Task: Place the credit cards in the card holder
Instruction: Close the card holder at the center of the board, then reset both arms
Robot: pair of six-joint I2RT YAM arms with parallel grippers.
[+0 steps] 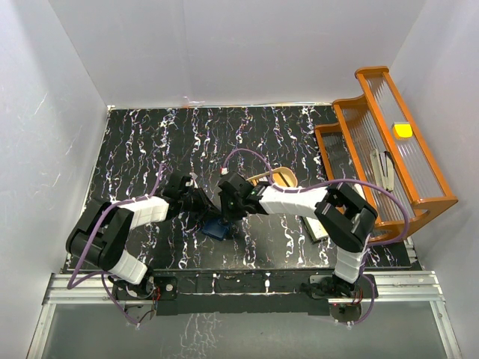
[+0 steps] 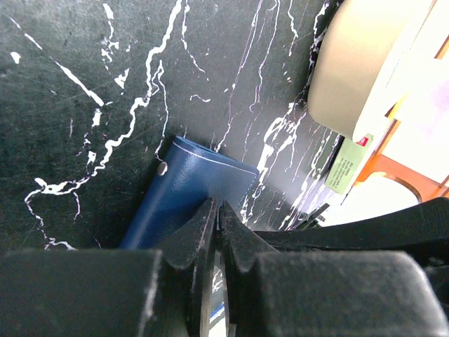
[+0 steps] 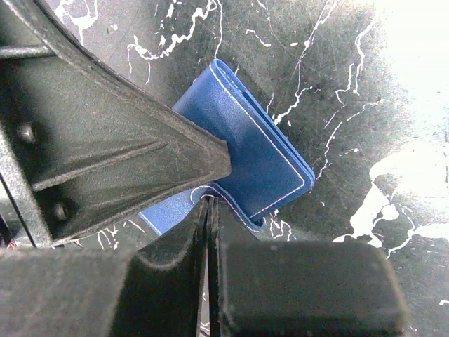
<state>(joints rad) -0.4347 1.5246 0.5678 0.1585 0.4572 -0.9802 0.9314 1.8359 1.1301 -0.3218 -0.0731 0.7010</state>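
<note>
Navy wallet on the black table; right gripper pinches its one o'clock edge, left gripper seemingly clamps it too.

The left claw hides part of the card holder, seemingly gripped.

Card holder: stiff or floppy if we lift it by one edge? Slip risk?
Likely floppy: the card holder is thin stitched layers folded over, and one flap splays out into the shut right gripper. Probably light: its profile is thin, with no bulge. Smooth skin may slip from a single pinch; the left gripper also sits shut at its edge.
</note>
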